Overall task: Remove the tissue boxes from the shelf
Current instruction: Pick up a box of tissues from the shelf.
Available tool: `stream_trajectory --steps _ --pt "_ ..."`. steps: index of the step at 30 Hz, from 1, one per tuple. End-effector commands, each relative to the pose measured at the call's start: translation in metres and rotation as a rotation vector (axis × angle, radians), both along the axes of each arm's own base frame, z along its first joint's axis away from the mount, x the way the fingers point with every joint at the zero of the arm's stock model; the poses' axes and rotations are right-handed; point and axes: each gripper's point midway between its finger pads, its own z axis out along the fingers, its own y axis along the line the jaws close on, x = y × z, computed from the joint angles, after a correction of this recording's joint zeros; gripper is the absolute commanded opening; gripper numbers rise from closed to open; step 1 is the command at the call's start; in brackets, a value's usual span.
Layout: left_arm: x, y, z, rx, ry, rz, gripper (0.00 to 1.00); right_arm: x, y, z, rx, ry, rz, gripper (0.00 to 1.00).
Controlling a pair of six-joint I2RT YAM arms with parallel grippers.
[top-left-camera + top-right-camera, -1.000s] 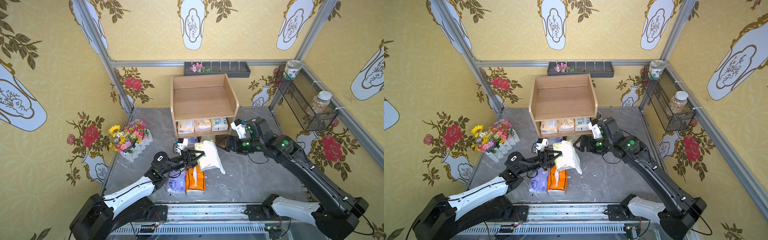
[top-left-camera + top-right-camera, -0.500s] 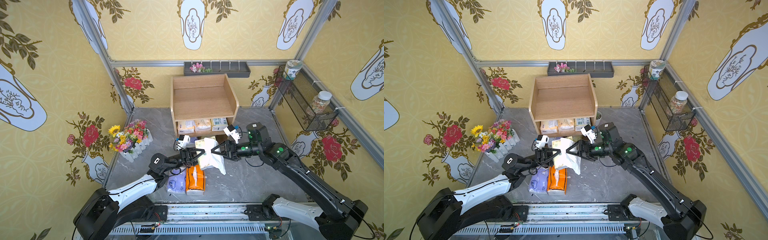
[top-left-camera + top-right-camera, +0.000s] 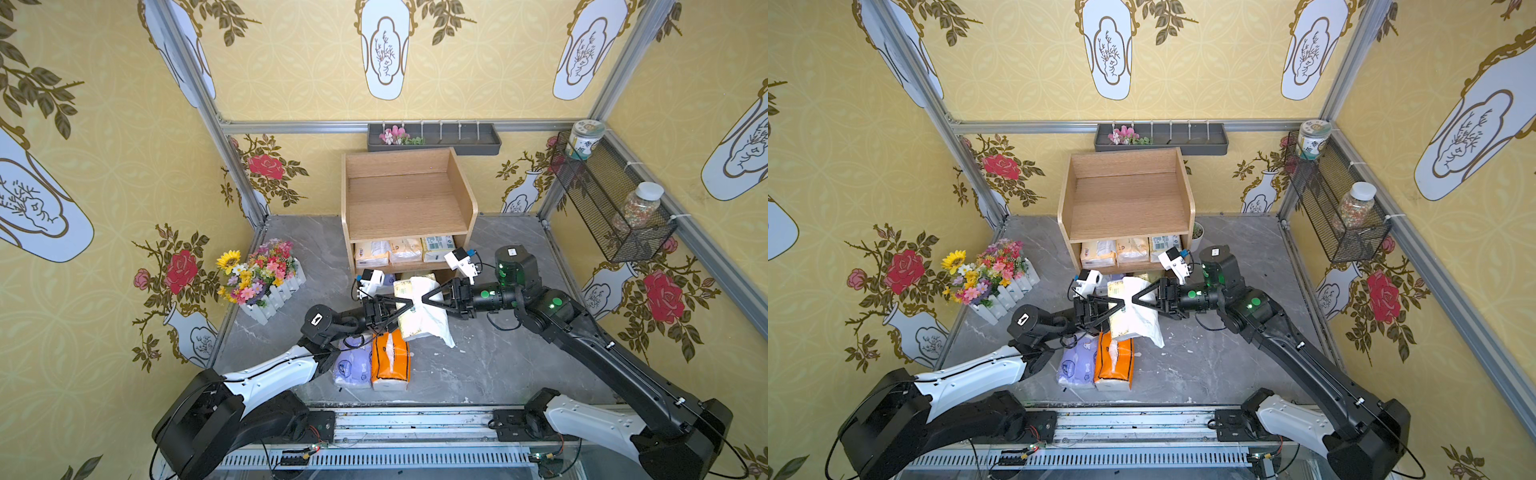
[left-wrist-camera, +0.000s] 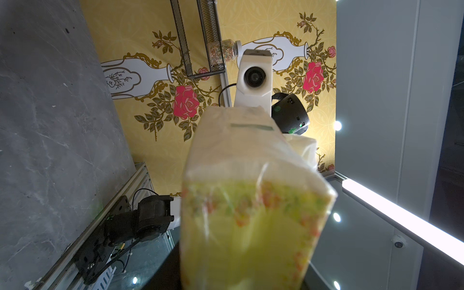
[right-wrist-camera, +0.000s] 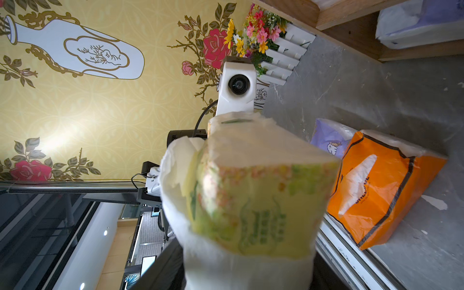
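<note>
The wooden shelf [image 3: 407, 208] stands at the back of the table, its top tier bare. On its middle tier lie two cream tissue boxes [image 3: 371, 253] and a white one with green print [image 3: 438, 243]. A lavender one [image 5: 421, 22] lies on the lowest tier. In front of the shelf, a yellow tissue pack [image 3: 409, 320] with white tissue [image 3: 432, 320] spilling out hangs above the table. My left gripper [image 3: 409, 305] is shut on its left end. My right gripper [image 3: 424, 298] is closing on its right end. A lavender pack [image 3: 353, 365] and an orange pack [image 3: 390, 359] lie on the table below.
A white planter of artificial flowers [image 3: 266, 282] stands at the left. A black wire basket [image 3: 611, 208] with two jars hangs on the right wall, and a dark grey tray [image 3: 432, 139] on the back wall. A small potted plant [image 3: 1197, 230] stands beside the shelf.
My right gripper has swung left from beside the shelf to the yellow pack and is closing its jaws on the far end. The left gripper has kept its hold and shifted slightly.
</note>
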Motion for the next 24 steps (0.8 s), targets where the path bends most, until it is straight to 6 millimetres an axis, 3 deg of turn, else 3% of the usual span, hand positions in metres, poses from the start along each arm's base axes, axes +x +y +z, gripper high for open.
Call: stream_trajectory --steps 1,6,9,15,17,21,24 --pt "-0.001 -0.001 0.003 -0.012 -0.016 -0.007 0.50 0.000 0.004 0.014 0.054 -0.046 0.024 0.60" --pt "0.002 -0.003 -0.003 -0.001 0.011 -0.005 0.49 -0.001 0.006 0.014 0.063 -0.040 0.033 0.48" --pt "0.003 -0.003 -0.004 -0.002 0.014 0.005 0.52 -0.002 0.005 0.012 0.061 -0.040 0.033 0.45" --pt "0.009 0.002 -0.016 0.020 0.059 0.058 0.94 0.001 -0.005 -0.001 0.009 -0.052 -0.016 0.42" --pt "0.013 0.005 -0.027 0.046 0.099 0.091 0.99 0.003 -0.010 -0.006 -0.008 -0.052 -0.034 0.41" --pt "0.022 0.016 -0.051 0.093 0.190 0.188 1.00 0.003 -0.027 -0.033 -0.089 -0.027 -0.075 0.42" --pt "0.032 0.030 -0.077 0.178 0.286 0.298 1.00 0.000 -0.043 -0.074 -0.211 0.014 -0.104 0.42"
